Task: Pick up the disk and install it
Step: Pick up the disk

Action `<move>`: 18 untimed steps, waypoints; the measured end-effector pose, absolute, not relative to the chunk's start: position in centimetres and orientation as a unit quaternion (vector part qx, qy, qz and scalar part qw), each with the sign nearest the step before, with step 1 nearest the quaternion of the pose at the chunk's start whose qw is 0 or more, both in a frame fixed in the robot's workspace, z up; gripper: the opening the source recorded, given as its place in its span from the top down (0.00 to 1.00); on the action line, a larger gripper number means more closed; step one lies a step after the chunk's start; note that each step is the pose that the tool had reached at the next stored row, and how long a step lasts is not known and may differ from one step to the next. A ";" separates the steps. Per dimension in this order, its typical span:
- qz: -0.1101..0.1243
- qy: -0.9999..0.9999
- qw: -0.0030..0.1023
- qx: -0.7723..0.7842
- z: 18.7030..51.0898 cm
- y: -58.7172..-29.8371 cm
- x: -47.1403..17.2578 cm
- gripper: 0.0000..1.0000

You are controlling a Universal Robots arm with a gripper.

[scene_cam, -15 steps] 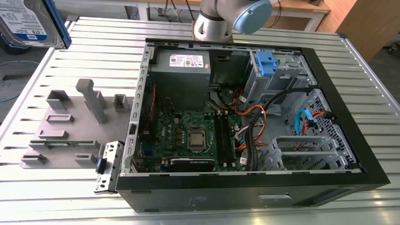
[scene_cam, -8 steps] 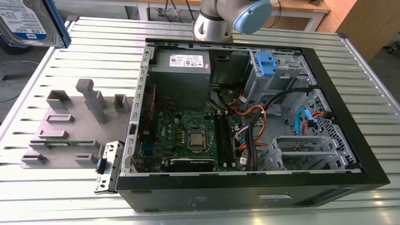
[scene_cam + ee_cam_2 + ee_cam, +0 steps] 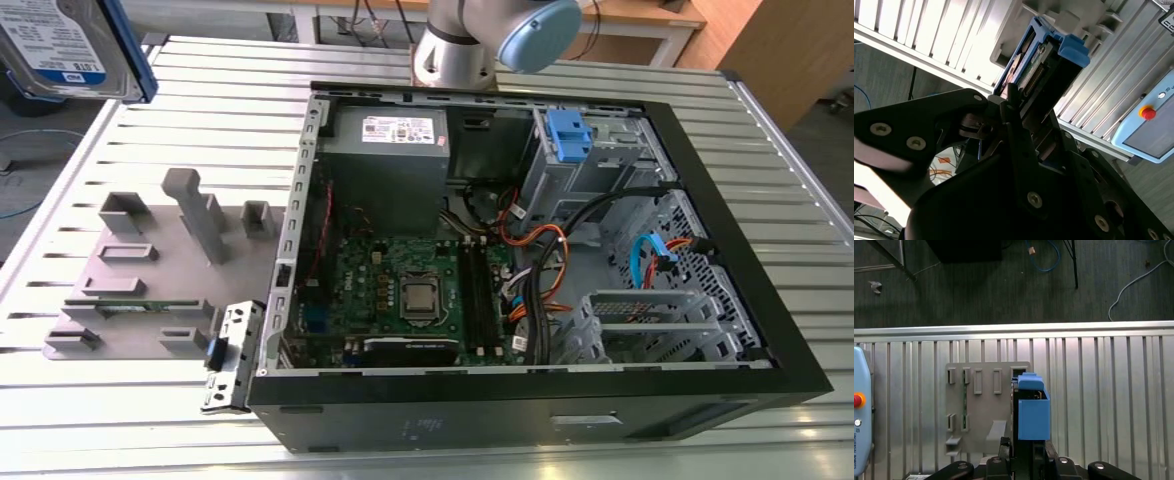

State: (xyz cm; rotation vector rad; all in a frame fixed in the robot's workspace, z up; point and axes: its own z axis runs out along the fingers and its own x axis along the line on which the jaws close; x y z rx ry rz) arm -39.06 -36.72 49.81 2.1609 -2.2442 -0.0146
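Observation:
The disk (image 3: 54, 45), silver with a white-and-blue label and a blue carrier, hangs high in the air at the exterior view's far left, above the table's back corner. In both wrist views my gripper (image 3: 1021, 449) is shut on the disk (image 3: 1032, 410), whose blue carrier sticks out past the black fingers (image 3: 1009, 100). Seen in the first wrist view, the disk (image 3: 1046, 55) hovers over the grey fixture plate (image 3: 984, 405). The arm's base (image 3: 461, 45) stands behind the computer case.
An open black computer case (image 3: 534, 400) lies on the slatted metal table (image 3: 801, 180), with a drive cage and blue latch (image 3: 567, 135) at its back right. The grey fixture plate (image 3: 147, 260) with upright holders sits left of it. A teach pendant (image 3: 1149, 125) lies nearby.

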 end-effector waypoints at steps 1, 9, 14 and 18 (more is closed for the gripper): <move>-0.005 -0.720 0.013 0.694 49.8 -36.7 -39.0 0.65; -0.005 -0.720 0.013 0.694 49.8 -36.7 -38.5 0.65; -0.005 -0.720 0.013 0.694 49.8 -36.7 -38.3 0.65; -0.005 -0.720 0.013 0.694 49.8 -36.7 -38.2 0.65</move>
